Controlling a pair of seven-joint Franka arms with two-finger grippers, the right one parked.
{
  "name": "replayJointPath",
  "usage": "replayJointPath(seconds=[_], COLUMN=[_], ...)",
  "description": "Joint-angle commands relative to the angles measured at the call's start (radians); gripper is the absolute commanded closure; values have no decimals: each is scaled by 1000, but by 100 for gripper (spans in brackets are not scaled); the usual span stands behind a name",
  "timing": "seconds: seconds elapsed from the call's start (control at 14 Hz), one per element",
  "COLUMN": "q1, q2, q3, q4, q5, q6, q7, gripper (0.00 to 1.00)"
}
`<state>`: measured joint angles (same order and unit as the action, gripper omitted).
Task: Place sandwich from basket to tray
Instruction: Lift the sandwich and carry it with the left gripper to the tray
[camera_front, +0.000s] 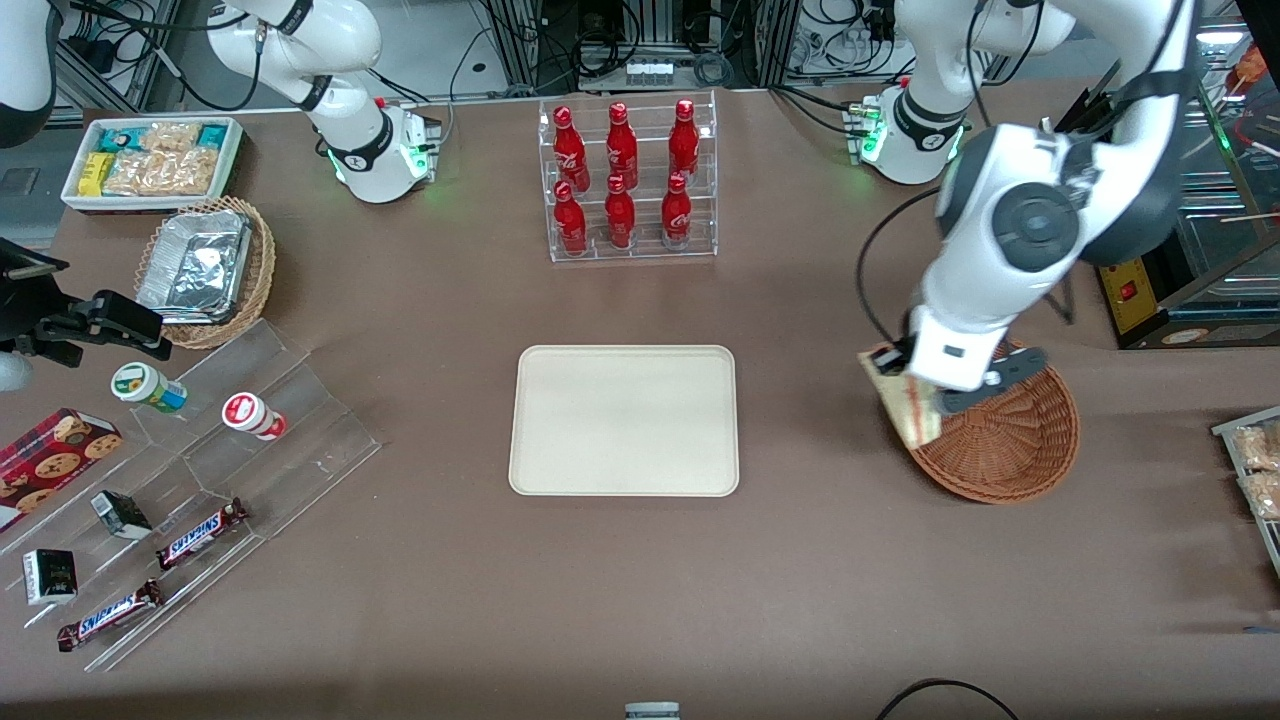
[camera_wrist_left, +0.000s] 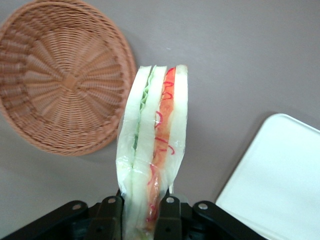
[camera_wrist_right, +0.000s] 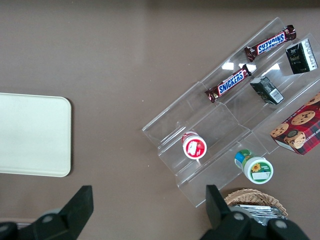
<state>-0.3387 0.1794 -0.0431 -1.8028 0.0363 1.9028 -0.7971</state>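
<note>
The left gripper is holding one plastic-wrapped triangular white-bread sandwich, jaws closed on it, above one empty reddish-brown wicker basket. One cream rectangular tray is lying bare on the brown counter; the arm is hiding part of the basket.

The basket is reddish-brown woven wicker, rough and ribbed, while the sandwich clamped in the black matt plastic gripper above the surface beside the basket is sealed in clear glossy film over soft pale bread. The tray is smooth, matt, cream-coloured plastic by its look, and the surface is a dull brown matt covering. The bottle rack is clear glossy acrylic holding shiny red bottles.
</note>
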Motion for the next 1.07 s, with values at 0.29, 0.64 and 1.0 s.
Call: replayJointPath(seconds=[0.29, 0.64, 1.0], q1=[-181, -249, -348], q2=[270, 351, 432], q3=[14, -15, -15], q4=[284, 315, 313], q5=[-4, -1, 7], q6=[-24, 57, 179], q7=[-66, -63, -67], gripper=[75, 74, 74])
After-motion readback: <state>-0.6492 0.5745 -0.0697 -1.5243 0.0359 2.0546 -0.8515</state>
